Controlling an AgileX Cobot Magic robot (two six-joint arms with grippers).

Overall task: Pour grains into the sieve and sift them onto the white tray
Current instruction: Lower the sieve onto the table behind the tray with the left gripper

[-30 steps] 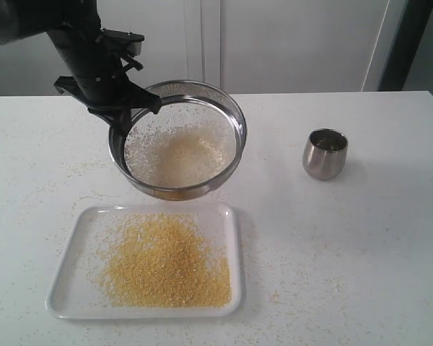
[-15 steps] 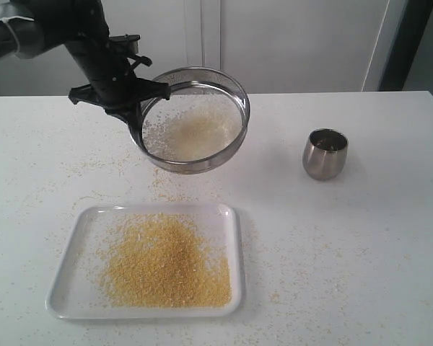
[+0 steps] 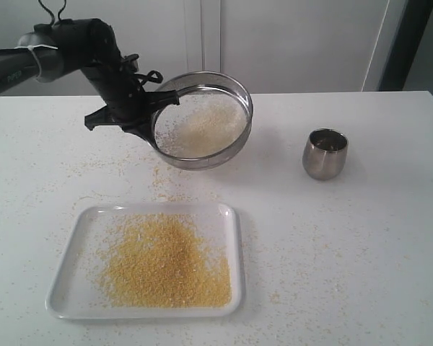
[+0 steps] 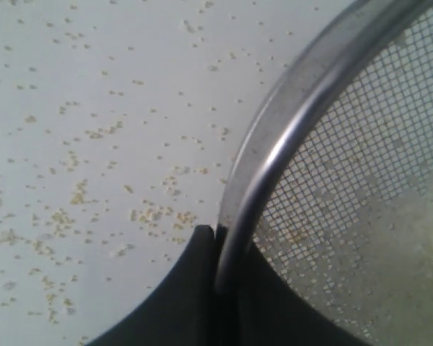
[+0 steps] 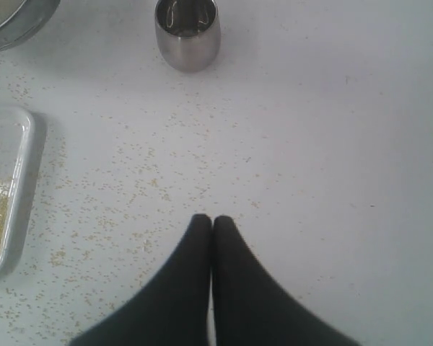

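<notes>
Your left hand [image 3: 149, 121] clamped on sieve [image 3: 206, 161] rim at sieve's 9 o'clock, one finger on each side of rim. Sieve held clear of surface [image 3: 361, 252], tilted, mouth facing exterior camera. It sits at 12 o'clock from white tray [image 3: 68, 292]. Whitish grains [image 3: 206, 126] lie on mesh. Golden grains [image 3: 166, 263] heaped on tray, thickest toward its 5 o'clock corner. Stray grains dot surface around tray. Steel cup [image 3: 325, 153] upright at sieve's 3 o'clock, apart. Your right hand [image 5: 212, 225] closed, fingertips touching, empty, over bare surface.
</notes>
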